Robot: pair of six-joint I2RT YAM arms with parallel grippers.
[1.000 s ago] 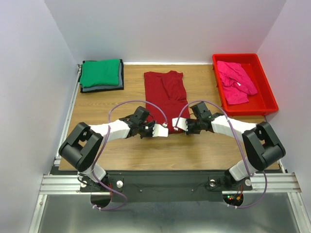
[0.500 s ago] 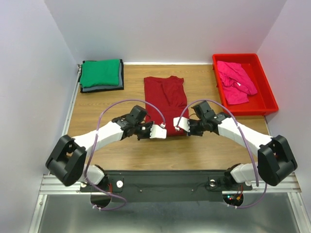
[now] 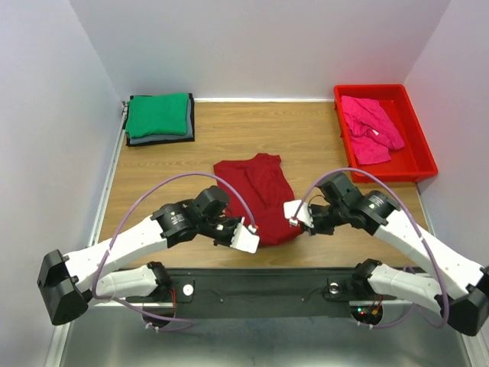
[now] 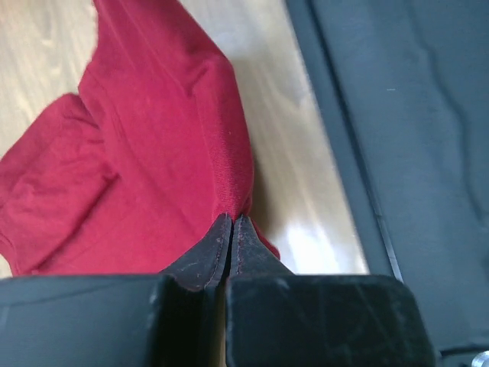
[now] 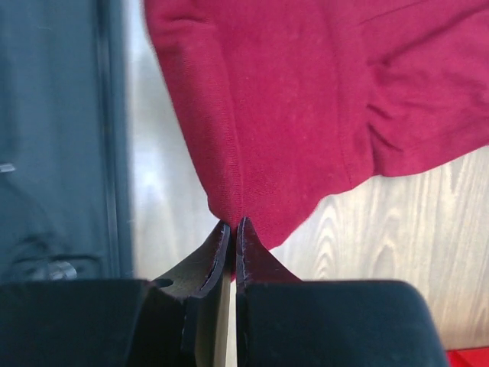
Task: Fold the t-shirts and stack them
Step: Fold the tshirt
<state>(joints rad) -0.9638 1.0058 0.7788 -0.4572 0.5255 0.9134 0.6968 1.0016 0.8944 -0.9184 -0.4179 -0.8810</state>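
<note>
Table: left end effector, right end effector pinch maroon tee

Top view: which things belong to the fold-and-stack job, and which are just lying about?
Job: maroon t-shirt, pinched by left gripper and right gripper; green t-shirt on dark grey t-shirt; pink t-shirt.
Lying about: red tray, holding the pink t-shirt; wooden table.

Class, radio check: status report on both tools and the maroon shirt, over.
Left tool shut on maroon t-shirt, near edge. Right tool likewise. Folded stack, red tray well clear.
</note>
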